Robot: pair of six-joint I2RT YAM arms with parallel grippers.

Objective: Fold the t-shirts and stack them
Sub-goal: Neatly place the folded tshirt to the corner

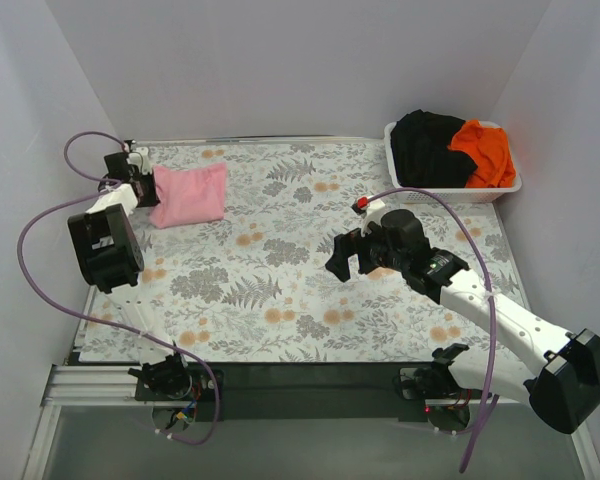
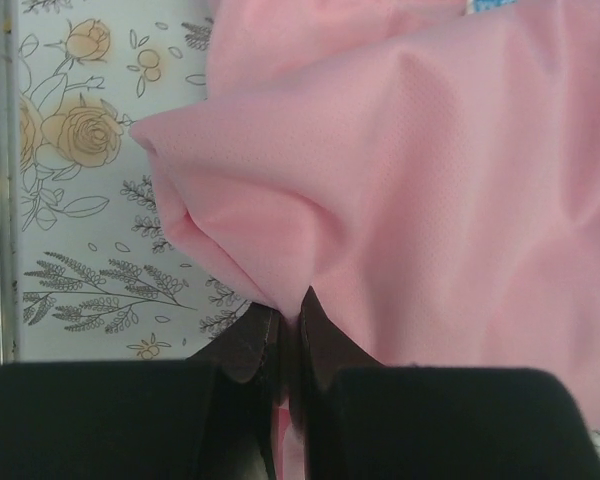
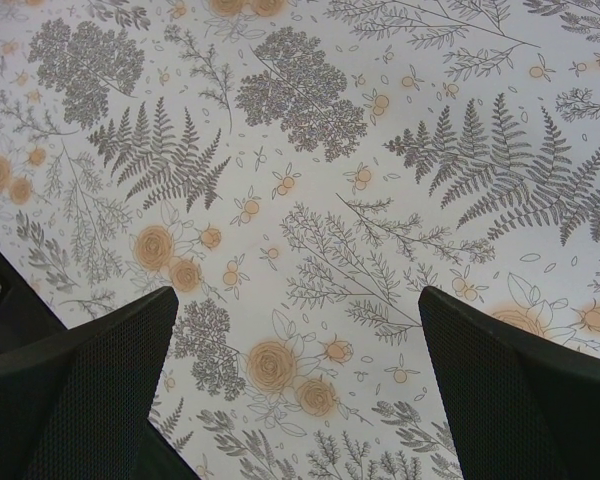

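1. I see the left gripper (image 1: 150, 190) out at the table's 10 o'clock corner, its jaws pinched almost together on the left edge of the light pink t-shirt (image 1: 190, 193).
2. On the left wrist view the fingertips (image 2: 315, 330) squeeze a bunched fold of the pink cloth (image 2: 410, 180), which fans away from them toward 12 and 2 o'clock.
3. The pink t-shirt lies as a folded, roughly square pad on the floral table cover (image 1: 280, 270), at the gripper's 3 o'clock.
4. The right gripper (image 1: 350, 264) hangs just off the table's centre toward 4 o'clock, jaws spread wide and holding nothing.
5. Its wrist camera shows only printed ferns and roses between the two fingers (image 3: 110, 380).
6. The black t-shirt (image 1: 425, 148) and the bright orange t-shirt (image 1: 485, 155) sit heaped in the white basket (image 1: 455, 194) at the table's 2 o'clock corner, orange on the right.
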